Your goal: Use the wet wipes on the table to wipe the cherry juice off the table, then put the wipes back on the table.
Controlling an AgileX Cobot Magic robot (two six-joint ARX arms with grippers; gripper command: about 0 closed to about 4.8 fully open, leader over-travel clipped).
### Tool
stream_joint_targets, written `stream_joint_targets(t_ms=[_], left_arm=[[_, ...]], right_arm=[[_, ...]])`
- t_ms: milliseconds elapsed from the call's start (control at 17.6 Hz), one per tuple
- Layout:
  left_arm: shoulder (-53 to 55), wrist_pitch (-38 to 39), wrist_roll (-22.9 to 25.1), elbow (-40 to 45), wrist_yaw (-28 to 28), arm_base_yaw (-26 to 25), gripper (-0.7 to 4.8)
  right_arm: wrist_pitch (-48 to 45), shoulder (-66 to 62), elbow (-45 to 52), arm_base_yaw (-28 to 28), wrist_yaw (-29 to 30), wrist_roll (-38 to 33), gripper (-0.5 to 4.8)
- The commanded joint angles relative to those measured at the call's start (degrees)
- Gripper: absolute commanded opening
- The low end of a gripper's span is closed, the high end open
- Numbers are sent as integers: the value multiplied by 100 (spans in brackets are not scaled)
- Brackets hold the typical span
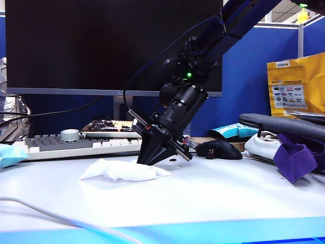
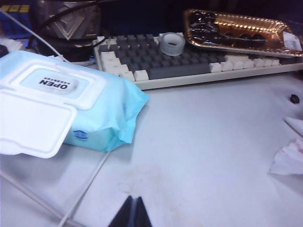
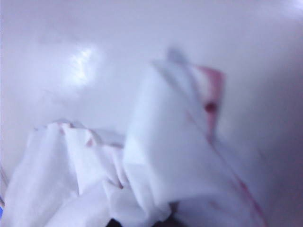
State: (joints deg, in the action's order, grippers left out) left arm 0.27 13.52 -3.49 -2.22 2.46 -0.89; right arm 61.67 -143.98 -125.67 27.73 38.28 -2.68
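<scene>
White, crumpled tissue: in the exterior view the wet wipes (image 1: 122, 171) lie on the table (image 1: 213, 198) in front of the keyboard (image 1: 76, 145), stretched out sideways. The right gripper (image 1: 151, 160) comes down steeply onto the wipes' end nearer the mouse (image 1: 219, 149), jaws drawn together on the sheet. A small dark speck (image 1: 173, 160) sits just beside the gripper, toward the mouse; possibly pulp, too small to tell.

Left wrist view: the left gripper (image 2: 133, 213) hangs over bare table in front of the keyboard, fingers pressed together, holding nothing. A light blue wipes pack (image 2: 71, 106) rests near the keyboard's end. A stained edge of the wipes (image 2: 289, 158) shows at the frame margin.

Right wrist view: blurred. The wipes (image 3: 156, 175) fill the lower part of the frame, folds bunched, with pink-red cherry juice (image 3: 210, 101) soaked into one fold.

Judgement: sheet is light, limp and damp; it should drag flat rather than push. Best pinched at a bunched fold, as now.
</scene>
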Motion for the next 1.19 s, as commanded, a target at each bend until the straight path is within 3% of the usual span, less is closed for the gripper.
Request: stream_joint_targets(t_ms=[57,113,170,284,454,624,681,851,965,1021,1078,1192], left_arm=[[-17,57,2,33,17,-2,-4],[-17,57,2,33,15,-2,-4],[-17,57,2,33,17,-2,-4],[-17,59,2,33,17,-2,-4],[-17,57,2,33,15,-2,-4],[-17,57,2,33,17,-2,-4],[-17,59,2,33,17,-2,-4],[-17,59,2,33,17,-2,-4],[-17,59,2,33,20,-2,-4],[-17,59,2,33,17,-2,-4],[-17,59,2,33,17,-2,-4],[-17,59,2,33,17,-2,-4]], right_arm=[[-350,-7,11,168,-1185,35,-6],[-601,-7,13,247,-2260,39,-6],[-800,-7,13,297,-2839,111,-6],[-1233,-7,9,380,-3239,269,-6],[-1327,-9,-122,621,-2796,409,-6],[-1047,-9,-122,964,-1189,955,-6],[-1010,-9,-125,1158,-1036,1121,-6],[-1054,-9,-127,1322,-2149,1078,-6],[-1047,-9,-127,1259,-3928,826,-6],[-1040,-7,-129,1156,-4518,826,-6],[-977,-7,-138,1029,-4824,826,-6],[-699,-7,-203,857,-4271,868,-6]])
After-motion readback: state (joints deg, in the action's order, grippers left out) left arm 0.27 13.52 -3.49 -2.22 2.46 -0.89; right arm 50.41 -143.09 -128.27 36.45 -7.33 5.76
